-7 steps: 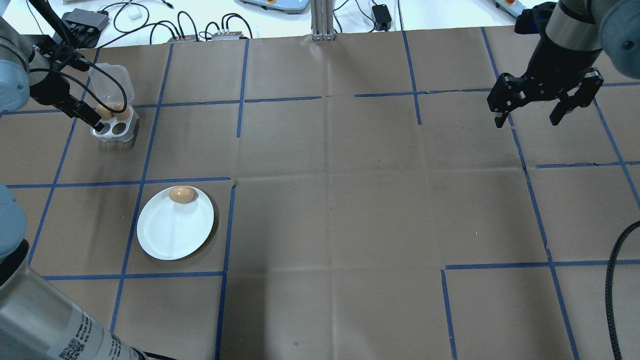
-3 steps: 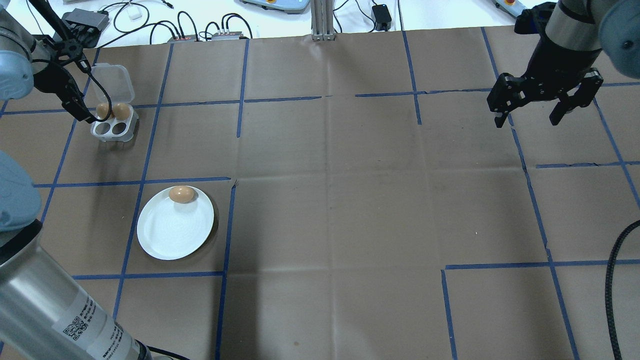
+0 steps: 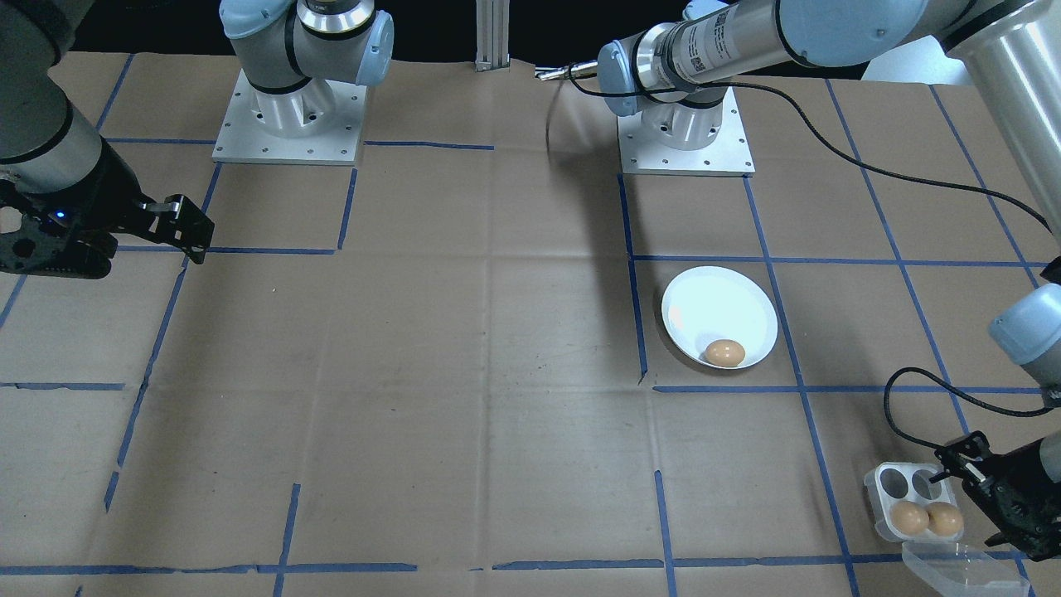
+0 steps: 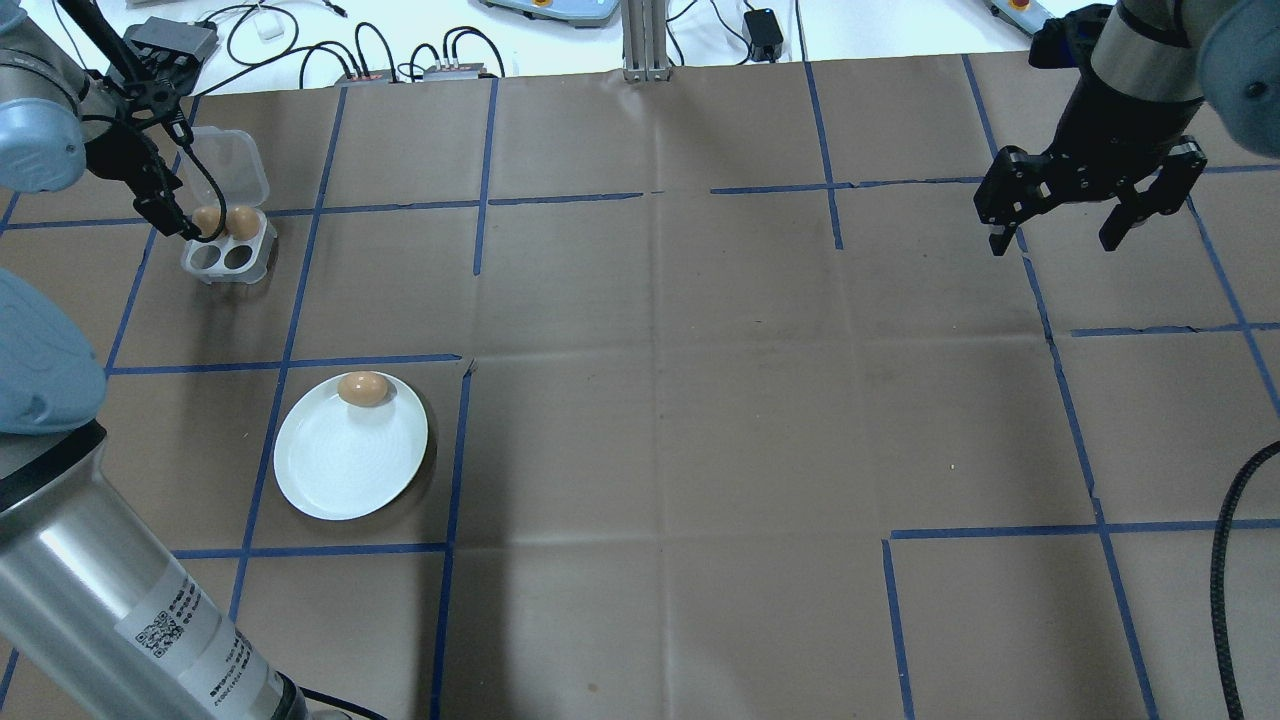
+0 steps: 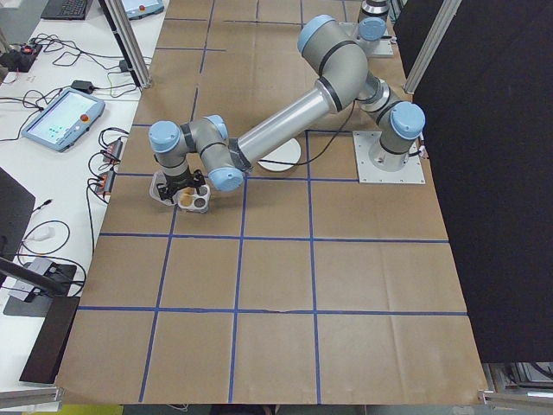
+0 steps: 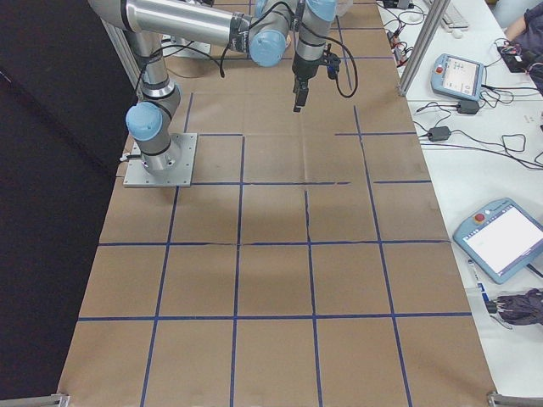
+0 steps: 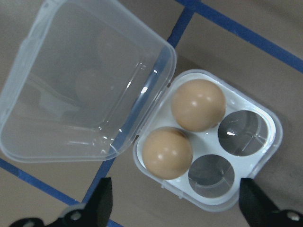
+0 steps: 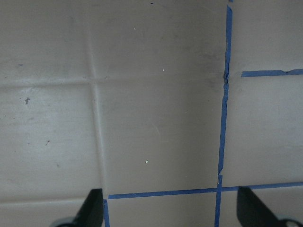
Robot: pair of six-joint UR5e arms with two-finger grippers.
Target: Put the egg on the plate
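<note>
A: What does the left wrist view give that the overhead one misses?

B: The egg tray (image 7: 208, 142) close up: two brown eggs (image 7: 198, 105) fill the cups next to the hinge, the other two cups are bare, and the clear lid (image 7: 80, 85) lies folded back flat on the paper. Both fingertips (image 7: 102, 201) of the left gripper (image 7: 173, 208) show at the bottom corners, spread wide with nothing between them. From overhead that gripper is mostly a dark shape beside the tray's left edge, its cable looping across the eggs.

A: And the egg on the plate?

B: One brown egg (image 4: 363, 389) lies on the white plate (image 4: 345, 465), at its far rim as the overhead camera sees it. The front-facing view shows it just inside the edge turned away from the robot. The plate sits in the left half of the table (image 4: 700, 400), nearer the robot than the tray and well apart from it.

A: The right side?

B: The right gripper (image 4: 1058, 245) hangs over the far right of the table, fingers parted, empty. Its wrist camera sees only brown paper and blue tape lines (image 8: 221, 118).

A: Anything else?

B: Cables and grey boxes (image 4: 170, 40) on the white bench beyond the far edge; teach pendants (image 6: 501, 237) show fully only in the side views.
</note>
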